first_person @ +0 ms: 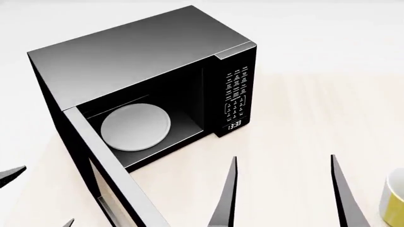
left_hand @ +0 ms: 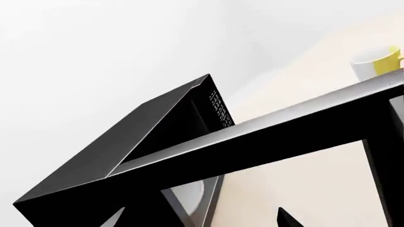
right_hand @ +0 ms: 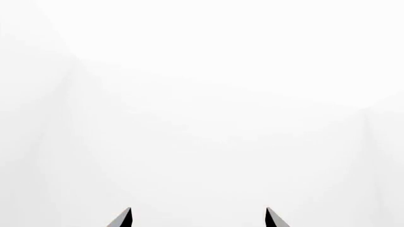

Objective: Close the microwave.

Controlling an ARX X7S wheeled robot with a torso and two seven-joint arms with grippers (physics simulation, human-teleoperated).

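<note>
The microwave (first_person: 139,52) is a glossy black box with its door (first_person: 107,175) swung wide open toward me on the left. Inside lies a white round plate (first_person: 136,127). The keypad (first_person: 237,94) and lit clock (first_person: 234,125) are on its right face. My left gripper (first_person: 39,197) is open at the far left, on the outer side of the door. In the left wrist view the microwave (left_hand: 126,146) and the door's frame (left_hand: 265,132) fill the picture ahead of the open left gripper (left_hand: 202,217). My right gripper (first_person: 284,189) is open in front of the keypad, holding nothing; the right wrist view shows the right gripper (right_hand: 198,218) against blank white.
A white mug with a yellow lower outside stands at the lower right of the pale wooden table (first_person: 303,118); the mug (left_hand: 379,64) also shows beyond the door in the left wrist view. White walls lie behind the microwave.
</note>
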